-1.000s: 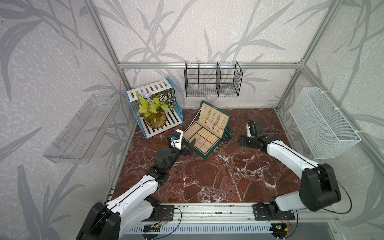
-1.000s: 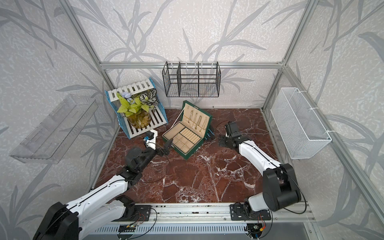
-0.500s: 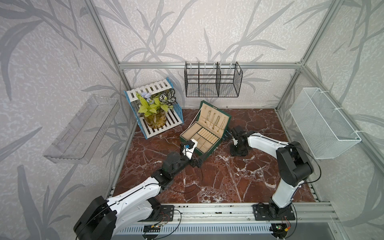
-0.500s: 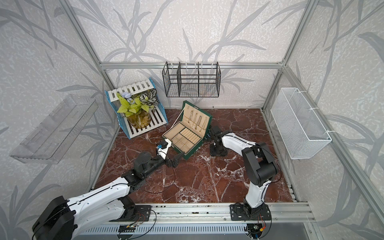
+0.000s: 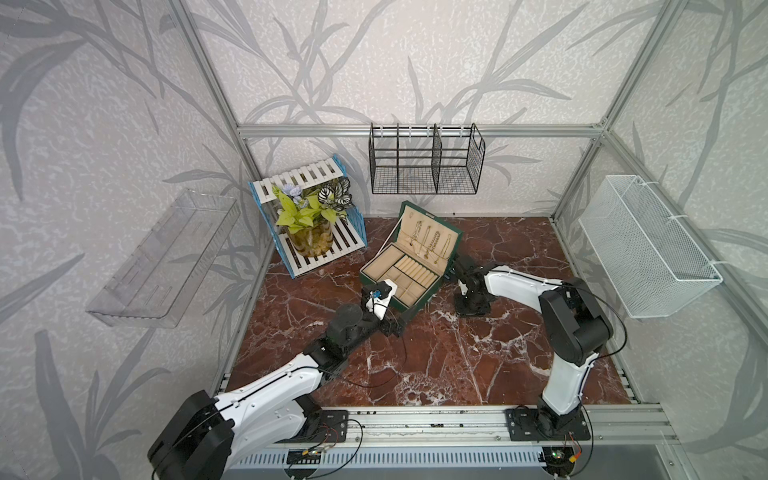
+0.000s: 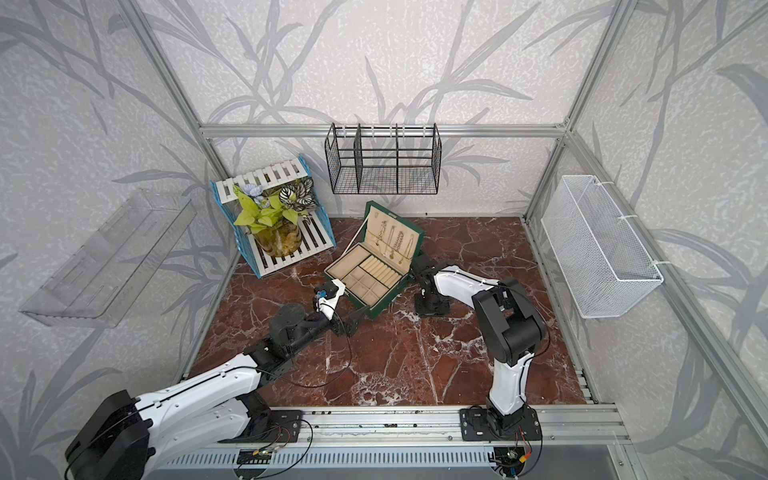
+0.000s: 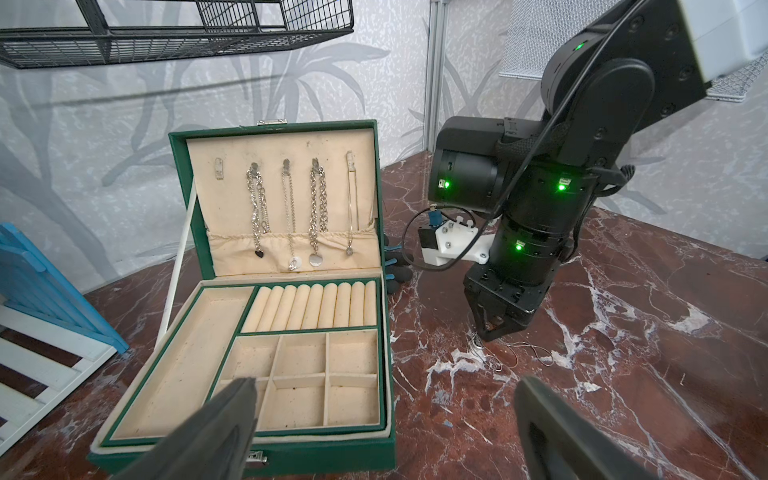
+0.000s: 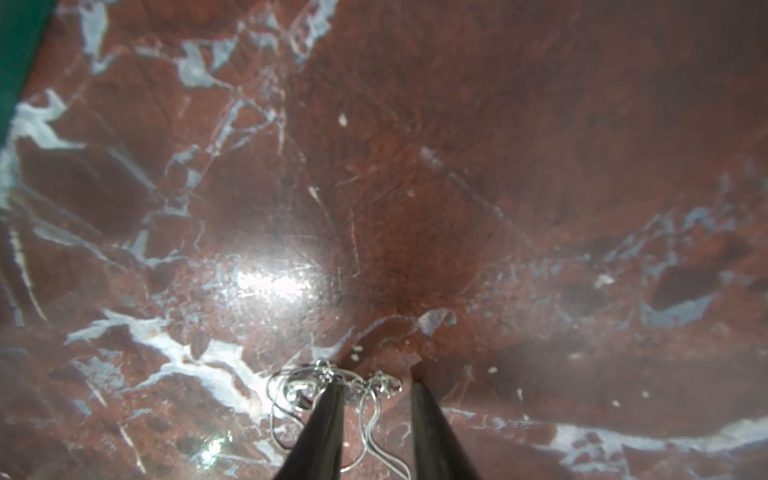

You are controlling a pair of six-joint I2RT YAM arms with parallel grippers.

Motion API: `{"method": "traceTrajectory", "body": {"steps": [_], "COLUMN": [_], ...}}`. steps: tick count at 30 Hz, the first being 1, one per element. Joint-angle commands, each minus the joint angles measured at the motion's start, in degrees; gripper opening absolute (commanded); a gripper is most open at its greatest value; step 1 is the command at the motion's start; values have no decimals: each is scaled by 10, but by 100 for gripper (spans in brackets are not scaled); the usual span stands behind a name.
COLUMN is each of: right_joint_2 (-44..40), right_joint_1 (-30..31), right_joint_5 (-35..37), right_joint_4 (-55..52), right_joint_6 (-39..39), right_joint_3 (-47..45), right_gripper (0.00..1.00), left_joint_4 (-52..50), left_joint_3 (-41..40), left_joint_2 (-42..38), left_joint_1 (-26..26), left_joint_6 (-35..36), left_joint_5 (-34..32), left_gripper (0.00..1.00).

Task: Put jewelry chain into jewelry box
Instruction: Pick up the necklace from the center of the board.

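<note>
1. Chain first: the thin silver jewelry chain (image 8: 332, 399) with its small pendant lies in loose loops on the red-brown marble tabletop (image 8: 415, 208), just beside the dark green hinged jewelry box (image 7: 291, 453) with cream lining, on the side toward the right arm. In the left wrist view it shows as a fine wire squiggle (image 7: 503, 353) under the right arm's tool.
2. Your right gripper (image 8: 376, 411) stands tips-down on the marble with its dark fingers (image 8: 324, 419) astride part of the chain; the gap is narrow but not closed, and strands run between the fingers (whether they are pinched yet, you cannot tell).
3. Your left gripper (image 7: 382, 415) waits wide apart and empty at the box's front edge.
4. Expect the chain to be very light, limp and slippery: it will drape and swing, not hold shape.
5. Take it where the loops bunch near the pendant, so several strands are caught rather than one that may slide out.
6. Lift slowly; trailing loops could snag the box's rim or dividers on the way to a compartment (image 7: 303, 353).
</note>
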Motion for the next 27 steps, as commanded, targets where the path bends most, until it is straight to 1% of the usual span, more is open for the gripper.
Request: {"method": "traceTrajectory", "body": {"steps": [1, 5, 9, 12, 15, 19, 24, 27], "right_joint_2": [32, 23, 7, -21, -79, -147, -186, -205], "right_joint_1": [6, 8, 8, 10, 14, 14, 14, 14], "right_joint_5": [-4, 12, 33, 52, 70, 73, 77, 66], "right_joint_4": [6, 21, 40, 49, 66, 82, 83, 82], "right_joint_6": [8, 15, 11, 5, -10, -24, -32, -38], "right_joint_3": [-8, -31, -48, -54, -71, -94, -107, -113], "right_gripper": [23, 13, 0, 0, 0, 0, 0, 0], "left_joint_4": [-2, -1, 5, 15, 47, 86, 116, 137], "left_joint_3": [1, -2, 1, 8, 12, 23, 49, 67], "left_joint_2": [1, 0, 10, 32, 63, 110, 175, 218], "left_joint_1": [-4, -5, -5, -8, -14, -25, -41, -45], "left_joint_6": [12, 12, 12, 10, 4, -7, -9, -10], "left_joint_5": [-4, -9, 0, 21, 45, 75, 99, 124], "left_gripper": [100, 100, 100, 100, 100, 100, 100, 94]}}
